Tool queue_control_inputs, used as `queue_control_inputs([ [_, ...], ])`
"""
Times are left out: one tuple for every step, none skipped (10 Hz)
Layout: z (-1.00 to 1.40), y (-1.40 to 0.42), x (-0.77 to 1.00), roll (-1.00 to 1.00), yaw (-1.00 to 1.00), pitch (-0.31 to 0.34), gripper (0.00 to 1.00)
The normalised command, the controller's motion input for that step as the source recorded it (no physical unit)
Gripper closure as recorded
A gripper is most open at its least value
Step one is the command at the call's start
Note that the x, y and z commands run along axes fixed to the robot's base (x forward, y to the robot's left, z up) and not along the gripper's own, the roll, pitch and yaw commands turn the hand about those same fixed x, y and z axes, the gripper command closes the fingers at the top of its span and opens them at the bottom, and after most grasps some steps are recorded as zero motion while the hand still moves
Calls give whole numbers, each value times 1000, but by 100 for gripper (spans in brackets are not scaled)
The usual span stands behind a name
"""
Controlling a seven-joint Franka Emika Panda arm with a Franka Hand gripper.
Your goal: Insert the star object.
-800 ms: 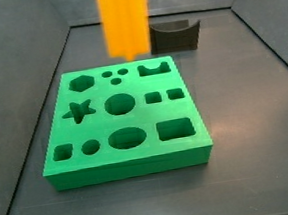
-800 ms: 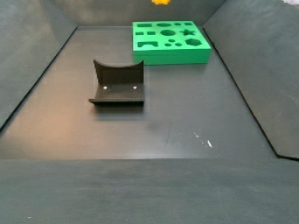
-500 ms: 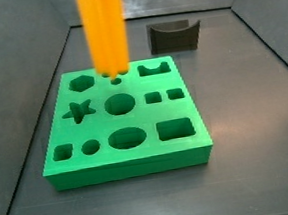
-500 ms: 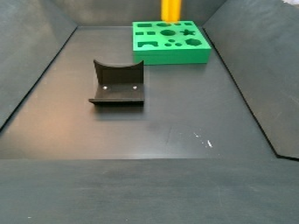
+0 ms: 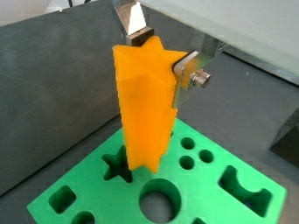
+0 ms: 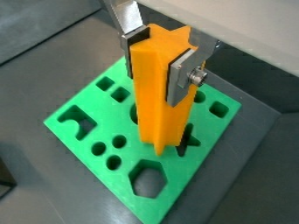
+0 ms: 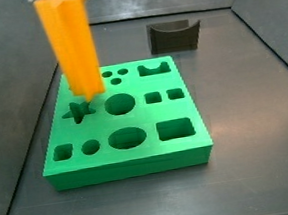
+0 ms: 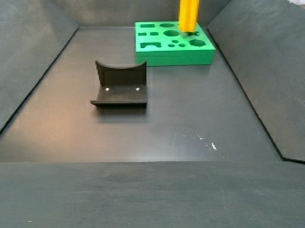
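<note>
**Star prism now beside its hole**

Since the earlier frames the star object point(image 7: 70, 47) has shifted sideways across the green block point(image 7: 125, 122), hanging upright with its tip just beside the star-shaped hole point(image 7: 79, 113). The hand point(image 5: 162, 52) clamps its ridged orange top. No writing is legible.

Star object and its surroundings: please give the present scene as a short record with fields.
held piece: star object, upright, bright orange
gripper: gripper shut on the star object near its top end, above the green block
piece tip: beside the star-shaped hole, not entered
target: green block with shaped holes, on the dark floor
other item: dark grey holder with curved-edged walls, apart from the green block
</note>
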Motion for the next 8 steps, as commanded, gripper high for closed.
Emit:
queue_control_inputs([
  [-371,-57,-29,44,46,-29,100],
  [-351,-60,0,21,26,-13,100],
  [-246,-149,-3,0,0,0,100],
  [-203,-214,-146,-31,-14,-13,100],
  [-200,-206,-223,-110,-29,-50,100],
  [-194,-177,-343,-169,-3,-84,100],
  [-206,-134,-329,-214,0,-94,100],
  [-180,-109,-306,-253,-20,-99,100],
])
